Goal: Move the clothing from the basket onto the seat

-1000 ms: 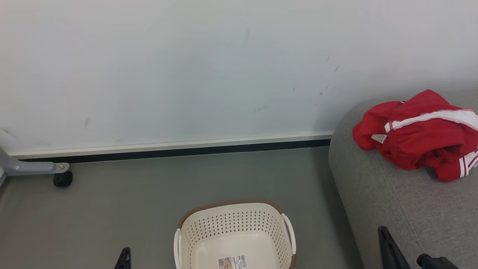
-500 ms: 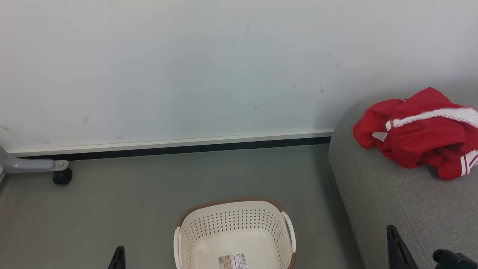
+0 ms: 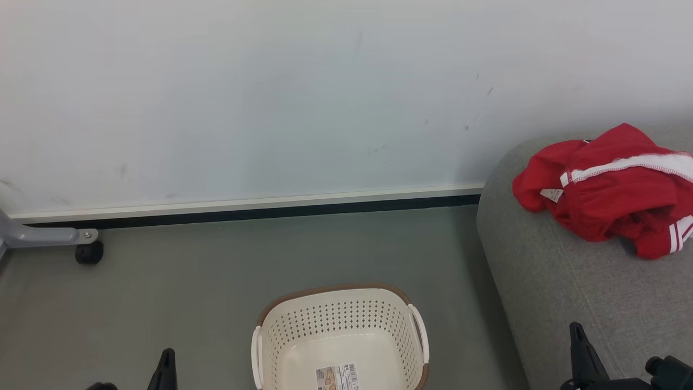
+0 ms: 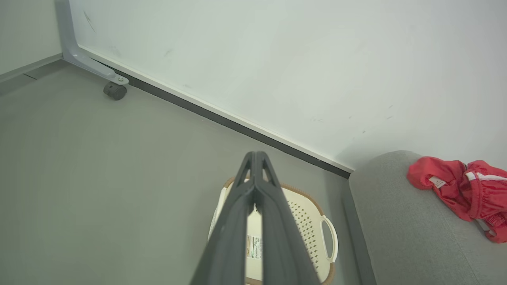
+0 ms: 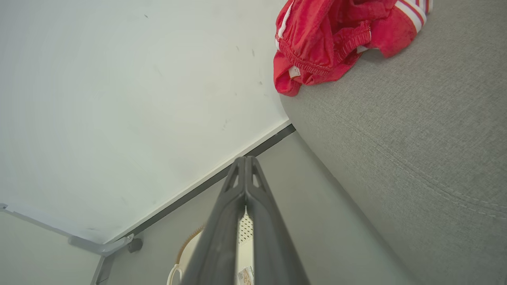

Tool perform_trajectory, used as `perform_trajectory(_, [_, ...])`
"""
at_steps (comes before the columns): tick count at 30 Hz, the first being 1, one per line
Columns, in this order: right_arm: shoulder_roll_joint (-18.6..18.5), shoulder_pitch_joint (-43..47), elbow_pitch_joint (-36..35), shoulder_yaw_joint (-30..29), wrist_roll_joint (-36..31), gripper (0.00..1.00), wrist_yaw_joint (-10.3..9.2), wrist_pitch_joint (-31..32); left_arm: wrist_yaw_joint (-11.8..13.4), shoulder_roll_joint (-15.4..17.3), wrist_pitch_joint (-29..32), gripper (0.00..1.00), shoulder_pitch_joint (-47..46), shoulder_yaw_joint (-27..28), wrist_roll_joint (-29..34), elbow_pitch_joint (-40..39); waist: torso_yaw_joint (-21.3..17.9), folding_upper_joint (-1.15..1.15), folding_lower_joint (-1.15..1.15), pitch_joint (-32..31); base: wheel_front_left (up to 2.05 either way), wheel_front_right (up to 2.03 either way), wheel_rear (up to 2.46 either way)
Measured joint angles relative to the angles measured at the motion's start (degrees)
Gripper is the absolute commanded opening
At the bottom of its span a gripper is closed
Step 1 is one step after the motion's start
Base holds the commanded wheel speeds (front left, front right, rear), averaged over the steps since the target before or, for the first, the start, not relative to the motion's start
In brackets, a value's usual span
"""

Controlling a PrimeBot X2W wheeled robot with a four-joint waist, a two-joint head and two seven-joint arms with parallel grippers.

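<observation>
Now: clothing bunched on seat, near wall. Basket on floor beside seat. Left gripper fingers together; right gripper fingers together, over seat edge.

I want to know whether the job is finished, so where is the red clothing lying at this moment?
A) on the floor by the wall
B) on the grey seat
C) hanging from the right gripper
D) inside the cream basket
B: the red clothing lies bunched on top of the grey seat, and the basket on the floor has no cloth inside, just its barcode sticker.
</observation>
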Motion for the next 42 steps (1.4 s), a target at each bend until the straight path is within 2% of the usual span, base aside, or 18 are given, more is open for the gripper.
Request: perform_trajectory(42, [2.5,-5.6,4.5,-8.7,32.1,0.00,6.00,8.1,-6.1,-3.0,8.6,0.00,-5.8,6.7,-33.0,2.1,0.0,0.00,0.00,1.7,0.00,0.00,0.00])
